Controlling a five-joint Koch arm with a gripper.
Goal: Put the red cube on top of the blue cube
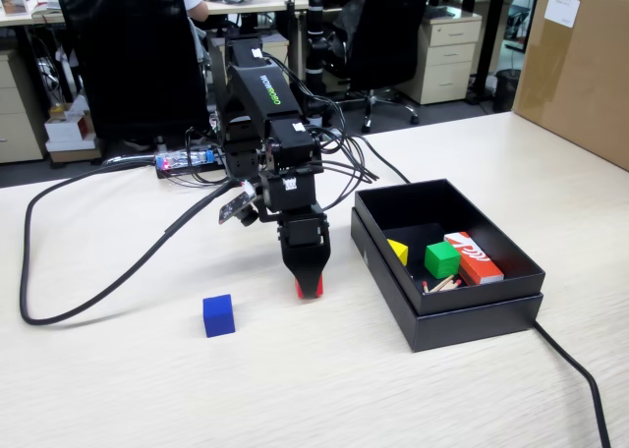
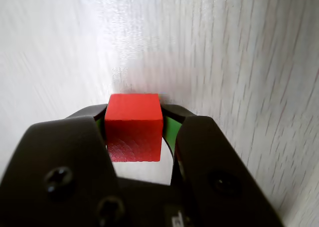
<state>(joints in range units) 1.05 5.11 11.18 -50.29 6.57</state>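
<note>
So far only the grasp is done. In the wrist view, at the bottom of the frame, the gripper (image 2: pixel 133 132) has its 2 black jaws closed on the red cube (image 2: pixel 133 126), one jaw on each side face, with green padding showing at the contact on both sides. The cube fills the gap between the jaws and sits squarely, its top face level. Pale wood-grain table (image 2: pixel 239 62) fills the rest of that frame.

In the fixed view, the blue cube (image 1: pixel 218 314) stands alone on the table at lower left of centre, with nothing on top of it. Just right of it, near the middle of the frame, the gripper (image 1: pixel 309 288) points straight down with the red cube (image 1: pixel 309 289) showing as a small red patch at its tips. The cube is at or barely above the tabletop; the pictures do not settle whether it has lifted clear. The 2 cubes are near each other but apart.

Farther right lies a black open box (image 1: pixel 491 306) holding a yellow piece (image 1: pixel 398 252), a green cube (image 1: pixel 441 259) and an orange-red box with white lettering (image 1: pixel 475 256). These are not part of the job.

What remains, as a judgement: raise the red cube, carry it toward frame left over the blue cube, lower it squarely and release.
</note>
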